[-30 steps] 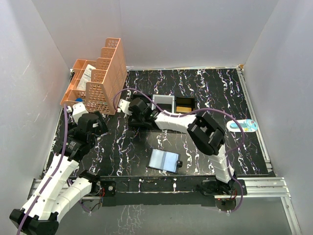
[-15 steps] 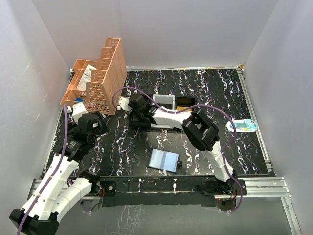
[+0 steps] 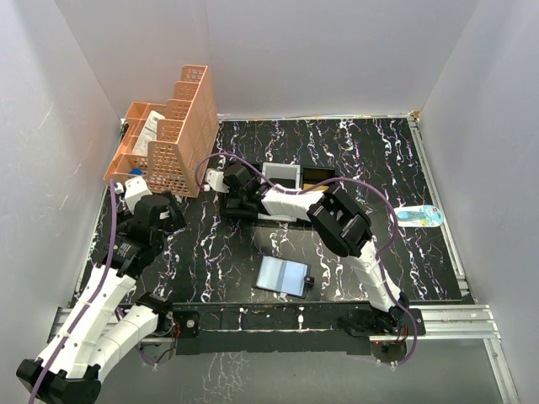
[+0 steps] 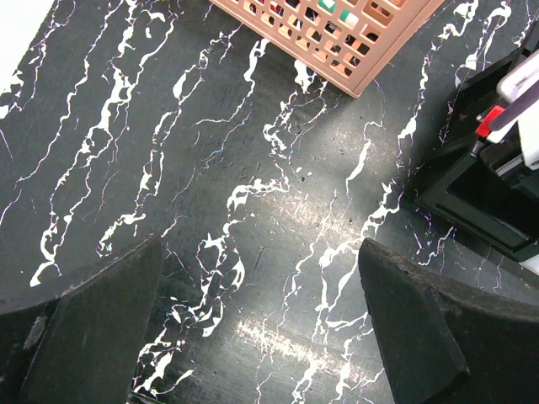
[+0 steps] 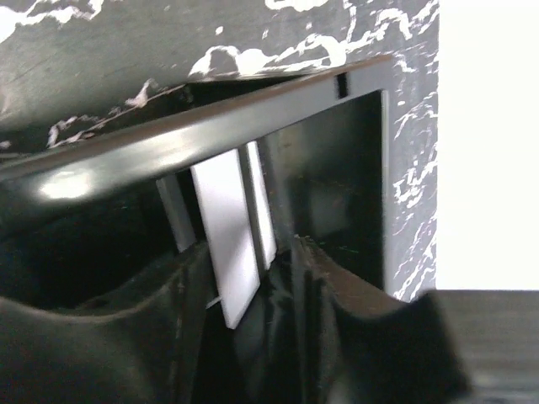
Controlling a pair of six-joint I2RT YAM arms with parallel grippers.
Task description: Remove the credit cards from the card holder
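Desk: Where does the job stand?

Photo: The card holder (image 3: 282, 276) lies opened flat on the table (image 3: 379, 160), near the front edge between the two arm bases, with nothing touching it. The right gripper (image 5: 253, 263) is well apart from it, reaching across into a compartment of a black tray (image 5: 253, 105) at mid-table. Its jaws are parted a little way, with a pale card (image 5: 229, 252) standing between them. The gap looks wider than the card is thick, so I read the card as let go or close to it, not pinched.

Desk: So at least one card is out?

Photo: That is my reading. Whether more sit in the holder is too small to tell from above. If they do, the arm has to go back for them.

Desk: And the left gripper (image 4: 261, 337)?

Photo: Spread fully wide, holding nothing, hovering over the table beside an orange mesh basket (image 3: 177, 135).

Desk: The setting?

Photo: Black tabletop veined with white like marble, plain white walls on three sides, a small pale-blue oval object (image 3: 417, 216) by the right edge
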